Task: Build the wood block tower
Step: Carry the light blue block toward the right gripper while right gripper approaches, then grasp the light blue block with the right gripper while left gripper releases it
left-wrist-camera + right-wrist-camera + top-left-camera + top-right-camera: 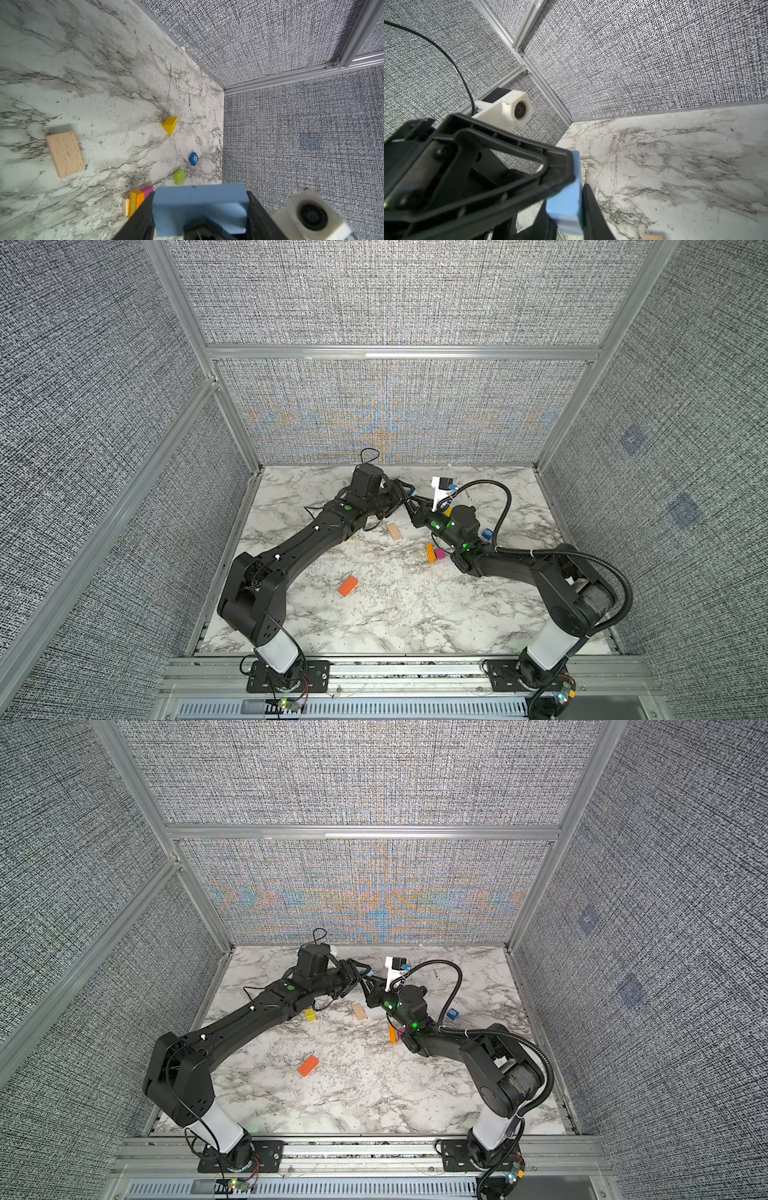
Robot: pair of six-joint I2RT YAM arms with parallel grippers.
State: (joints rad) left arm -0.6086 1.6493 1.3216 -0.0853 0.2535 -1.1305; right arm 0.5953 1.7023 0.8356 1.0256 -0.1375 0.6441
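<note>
Mid-air, blue block (199, 205) btwn both jaws

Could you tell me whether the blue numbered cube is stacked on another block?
No, the blue numbered cube sits alone on the marble table, touching no other block.

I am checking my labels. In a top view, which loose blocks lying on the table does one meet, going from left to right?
orange bar → bare wood block → upright orange block → magenta block → blue numbered cube
</note>
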